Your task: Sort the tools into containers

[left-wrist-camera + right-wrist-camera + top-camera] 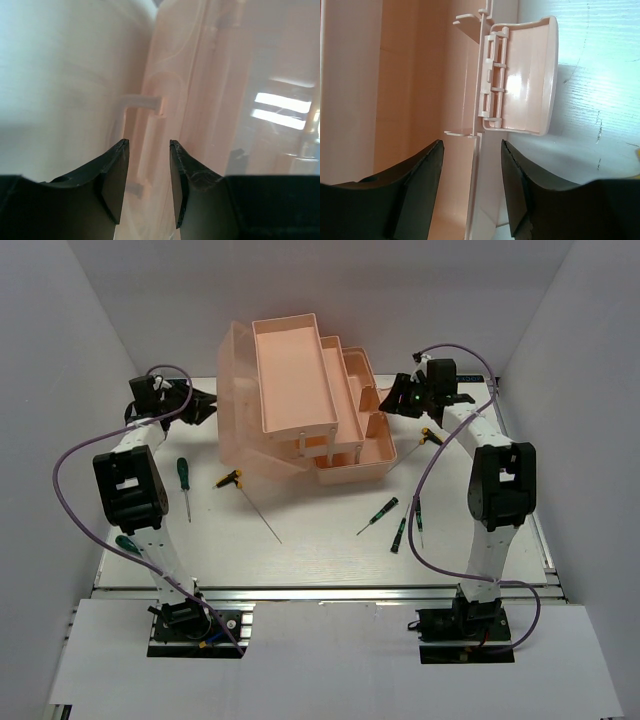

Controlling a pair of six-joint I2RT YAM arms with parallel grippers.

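Left pincer point(148, 142) and right pincer point(472, 142) stand half open, empty, at 9 and 3 o'clock of the toolbox point(355, 468). Tools point(380, 513) lie at its 6 o'clock on the tabletop point(320, 555); withdraw level first, sparing lid point(240, 390) and latch point(520, 75).

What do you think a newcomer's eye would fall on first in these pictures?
The salmon-pink toolbox, fanned open into stepped trays at the back centre of the table. The left fingers by its translucent lid and the right fingers by its latch stand parted, holding nothing. Small screwdrivers lie scattered in front.
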